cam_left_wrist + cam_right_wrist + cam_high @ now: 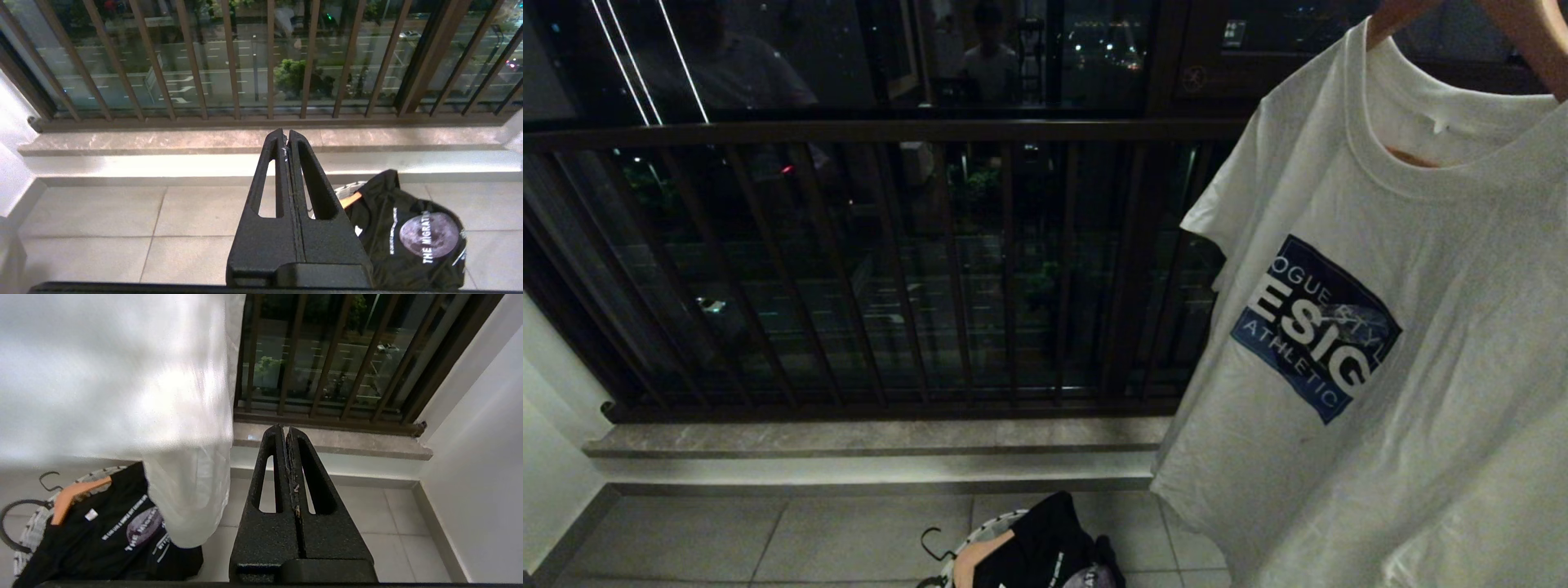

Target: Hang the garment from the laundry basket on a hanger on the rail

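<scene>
- A home balcony high above a city street, at night.
- Dark metal railing [890, 269] with upright bars runs across; through it, a road with lane markings and trees [294, 75] far below.
- Pale tiled floor [102, 228] meets a stone ledge [143, 141] under the bars.
- A white T-shirt [1380, 367] hangs on a wooden hanger [1527, 33], so laundry dries here.
</scene>
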Controlling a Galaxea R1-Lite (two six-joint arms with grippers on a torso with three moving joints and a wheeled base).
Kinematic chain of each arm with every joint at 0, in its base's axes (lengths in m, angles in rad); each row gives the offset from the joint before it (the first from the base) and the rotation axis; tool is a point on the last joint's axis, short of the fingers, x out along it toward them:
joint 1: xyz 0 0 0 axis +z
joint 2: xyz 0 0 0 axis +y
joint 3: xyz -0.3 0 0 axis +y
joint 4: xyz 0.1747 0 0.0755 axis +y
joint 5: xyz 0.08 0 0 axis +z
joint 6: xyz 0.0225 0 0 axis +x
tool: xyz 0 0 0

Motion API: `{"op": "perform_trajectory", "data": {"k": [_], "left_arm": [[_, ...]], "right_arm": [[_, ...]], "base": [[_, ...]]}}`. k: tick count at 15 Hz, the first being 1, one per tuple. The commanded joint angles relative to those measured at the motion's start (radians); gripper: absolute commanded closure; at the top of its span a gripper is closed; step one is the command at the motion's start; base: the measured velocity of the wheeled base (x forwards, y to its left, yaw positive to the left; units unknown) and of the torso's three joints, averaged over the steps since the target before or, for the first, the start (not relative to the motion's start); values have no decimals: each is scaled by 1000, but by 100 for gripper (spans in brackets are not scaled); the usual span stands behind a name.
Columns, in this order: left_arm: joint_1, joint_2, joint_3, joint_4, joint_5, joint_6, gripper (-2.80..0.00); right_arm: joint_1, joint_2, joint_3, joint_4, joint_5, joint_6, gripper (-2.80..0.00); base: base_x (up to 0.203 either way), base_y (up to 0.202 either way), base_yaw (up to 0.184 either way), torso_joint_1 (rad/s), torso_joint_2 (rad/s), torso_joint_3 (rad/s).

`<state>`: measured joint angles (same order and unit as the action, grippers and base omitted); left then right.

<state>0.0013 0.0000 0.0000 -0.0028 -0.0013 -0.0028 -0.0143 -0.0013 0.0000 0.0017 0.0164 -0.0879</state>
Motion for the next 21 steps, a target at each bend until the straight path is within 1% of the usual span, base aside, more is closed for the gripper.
{"op": "perform_trajectory", "data": {"k": [1, 11, 21], "left_arm": [[0, 0, 2, 0, 0, 0, 0], [0, 0, 2, 0, 0, 0, 0], [0, 0, 2, 0, 0, 0, 0]], "right_arm": [[0, 1, 0, 0, 0, 0, 0], [-1, 1, 0, 0, 0, 4, 0], [0, 1, 0, 0, 0, 4, 0]], "base": [[0, 0, 0, -215, 535, 315], [0, 0, 0, -193, 528, 329], [0, 0, 0, -124, 472, 344]]}}
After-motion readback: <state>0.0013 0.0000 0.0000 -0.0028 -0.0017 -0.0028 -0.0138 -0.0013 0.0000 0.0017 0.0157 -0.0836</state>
